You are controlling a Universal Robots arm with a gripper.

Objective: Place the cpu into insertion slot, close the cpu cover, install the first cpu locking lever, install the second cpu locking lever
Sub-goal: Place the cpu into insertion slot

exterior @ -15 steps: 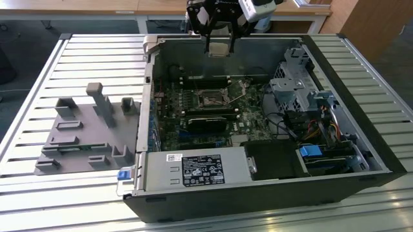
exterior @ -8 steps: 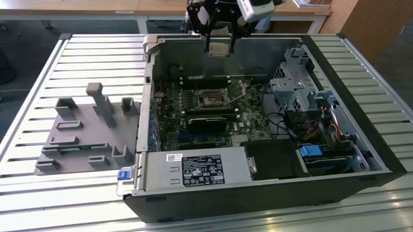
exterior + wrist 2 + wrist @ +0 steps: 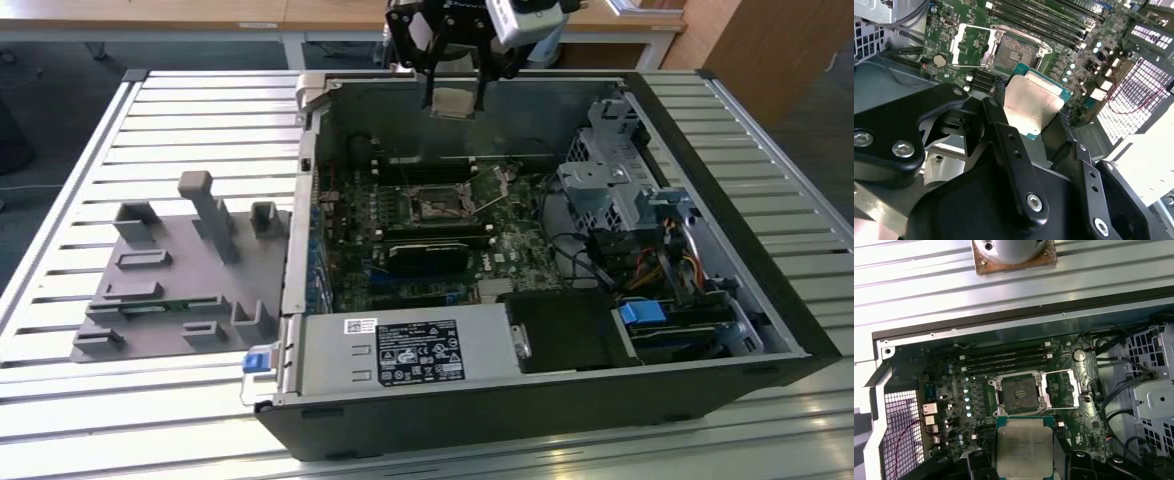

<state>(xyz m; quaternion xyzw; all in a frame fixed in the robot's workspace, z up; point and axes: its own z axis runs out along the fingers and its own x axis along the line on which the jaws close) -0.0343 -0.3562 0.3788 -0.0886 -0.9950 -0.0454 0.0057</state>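
Note:
My gripper (image 3: 454, 98) hangs above the far edge of the open computer case, shut on the cpu (image 3: 455, 102), a flat square chip with a pale metal top. In both wrist views the cpu (image 3: 1024, 447) (image 3: 1034, 102) sits between the black fingers (image 3: 999, 87). The insertion slot (image 3: 1019, 392) (image 3: 1016, 50) (image 3: 434, 205) lies bare on the green motherboard, apart from the chip and lower down. The cpu cover (image 3: 1061, 388) (image 3: 969, 47), a thin metal frame, is swung open beside the slot.
A grey fixture plate (image 3: 174, 275) with upright blocks lies on the slatted table at the exterior view's left. Inside the case are a power supply (image 3: 407, 350), a metal drive cage (image 3: 614, 190), loose cables (image 3: 654, 270) and long memory slots (image 3: 1004, 360).

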